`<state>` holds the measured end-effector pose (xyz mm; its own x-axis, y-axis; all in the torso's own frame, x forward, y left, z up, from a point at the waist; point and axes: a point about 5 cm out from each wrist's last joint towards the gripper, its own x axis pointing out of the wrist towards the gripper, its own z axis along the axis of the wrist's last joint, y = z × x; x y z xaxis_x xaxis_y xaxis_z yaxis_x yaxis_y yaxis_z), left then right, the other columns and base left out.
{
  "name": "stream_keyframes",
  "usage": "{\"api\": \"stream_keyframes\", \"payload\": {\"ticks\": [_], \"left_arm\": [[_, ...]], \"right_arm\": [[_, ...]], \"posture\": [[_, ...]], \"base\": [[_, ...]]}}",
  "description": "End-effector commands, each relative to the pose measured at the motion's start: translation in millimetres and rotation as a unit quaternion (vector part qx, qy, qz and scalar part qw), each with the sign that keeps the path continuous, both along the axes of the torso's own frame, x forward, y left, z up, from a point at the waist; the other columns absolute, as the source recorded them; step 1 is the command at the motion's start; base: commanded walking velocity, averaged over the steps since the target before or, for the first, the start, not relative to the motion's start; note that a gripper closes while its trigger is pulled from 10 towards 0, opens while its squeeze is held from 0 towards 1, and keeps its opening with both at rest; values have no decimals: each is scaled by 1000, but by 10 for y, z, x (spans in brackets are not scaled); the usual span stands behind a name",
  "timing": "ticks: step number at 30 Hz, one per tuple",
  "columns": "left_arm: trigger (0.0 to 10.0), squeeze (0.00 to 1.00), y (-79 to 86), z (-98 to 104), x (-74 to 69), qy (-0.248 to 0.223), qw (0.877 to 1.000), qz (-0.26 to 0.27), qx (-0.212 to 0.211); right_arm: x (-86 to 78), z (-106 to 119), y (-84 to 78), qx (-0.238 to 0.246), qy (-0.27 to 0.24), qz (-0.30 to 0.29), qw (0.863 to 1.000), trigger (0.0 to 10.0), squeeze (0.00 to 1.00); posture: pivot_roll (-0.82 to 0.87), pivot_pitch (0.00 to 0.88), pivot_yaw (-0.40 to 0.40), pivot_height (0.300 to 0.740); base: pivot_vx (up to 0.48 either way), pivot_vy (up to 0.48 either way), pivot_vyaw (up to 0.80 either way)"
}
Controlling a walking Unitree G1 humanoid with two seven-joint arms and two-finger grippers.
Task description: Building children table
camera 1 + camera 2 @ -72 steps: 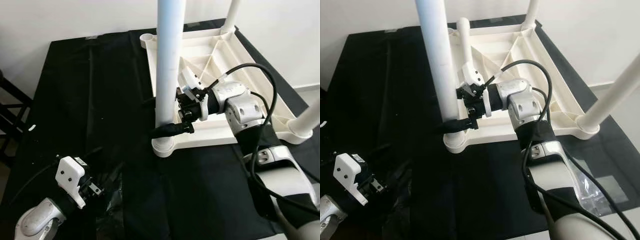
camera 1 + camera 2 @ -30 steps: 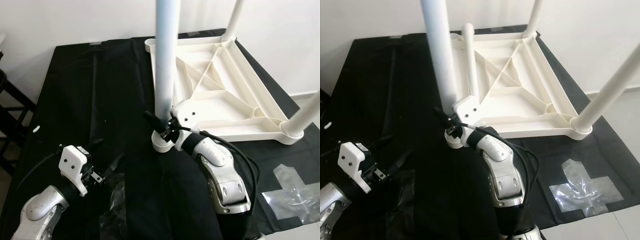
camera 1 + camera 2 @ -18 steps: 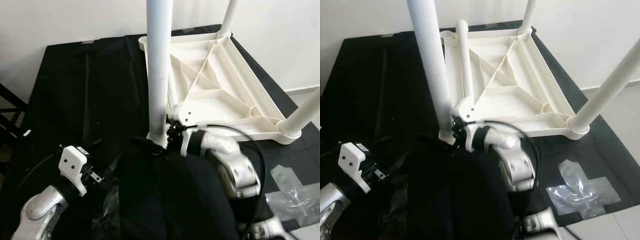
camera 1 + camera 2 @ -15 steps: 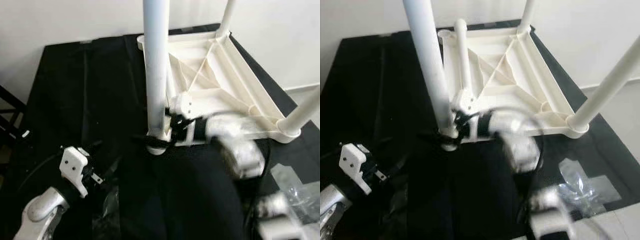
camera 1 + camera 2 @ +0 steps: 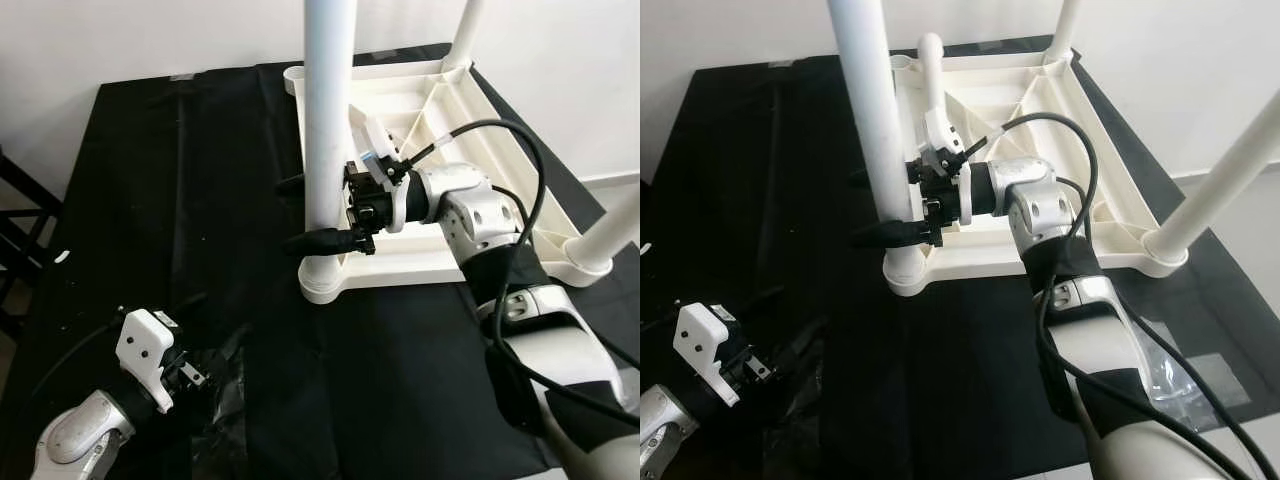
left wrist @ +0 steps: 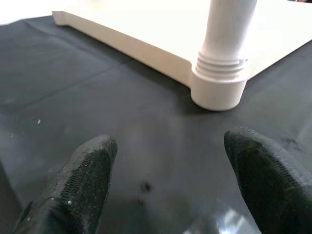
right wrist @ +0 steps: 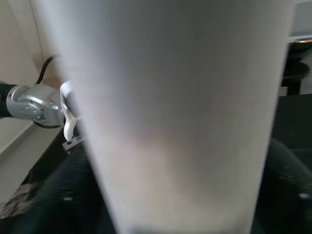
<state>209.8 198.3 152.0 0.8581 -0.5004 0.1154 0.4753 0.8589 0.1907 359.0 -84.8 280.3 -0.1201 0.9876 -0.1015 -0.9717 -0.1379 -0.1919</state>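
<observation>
A white children's table (image 5: 450, 150) lies upside down on a black cloth. Its near-left leg (image 5: 328, 120) stands upright in its corner socket (image 6: 218, 90). My right gripper (image 5: 875, 207) reaches in from the right, a little above that socket. Its black fingers (image 7: 63, 195) sit on either side of the leg but are not closed on it. Two more legs stand at the far right (image 5: 465, 30) and near right (image 5: 615, 235) corners. A loose leg (image 5: 932, 75) rests inside the frame. My left gripper (image 6: 170, 175) hangs low at the near left, open and holding nothing.
The far-left corner socket (image 5: 293, 75) holds no leg. Crumpled black plastic (image 5: 220, 400) lies by my left gripper. A clear plastic bag (image 5: 1200, 380) lies at the near right edge. A dark frame (image 5: 15, 230) stands past the cloth's left side.
My right arm has swung from low in front of the leg's base to the right side, and its gripper now sits higher up the leg. The left arm has barely moved.
</observation>
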Motion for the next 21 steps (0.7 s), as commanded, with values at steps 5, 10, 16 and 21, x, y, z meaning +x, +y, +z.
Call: {"api": "stream_keyframes", "payload": {"ticks": [5, 10, 16, 21], "left_arm": [[10000, 0, 19, 8, -51, 7, 1000, -4, 6], [10000, 0, 8, 23, -54, 8, 1000, -10, 5], [10000, 0, 17, 39, -53, 4, 1000, -12, -1], [10000, 0, 60, 70, -54, -5, 1000, -12, 6]], "right_arm": [[14, -7, 68, -14, 0, 24, 1000, 0, 0], [41, -52, -11, -20, 6, 18, 1000, 0, 0], [67, -427, -239, -34, 1, -87, 996, 0, 0], [-116, -869, -264, -3, 67, -201, 977, 0, 0]], "posture": [[6, 261, -20, 740], [20, 259, -14, 740], [-6, 257, -20, 740], [-28, 264, -28, 740]], "base": [[0, 0, 0], [0, 0, 0], [0, 0, 0], [0, 0, 0]]}}
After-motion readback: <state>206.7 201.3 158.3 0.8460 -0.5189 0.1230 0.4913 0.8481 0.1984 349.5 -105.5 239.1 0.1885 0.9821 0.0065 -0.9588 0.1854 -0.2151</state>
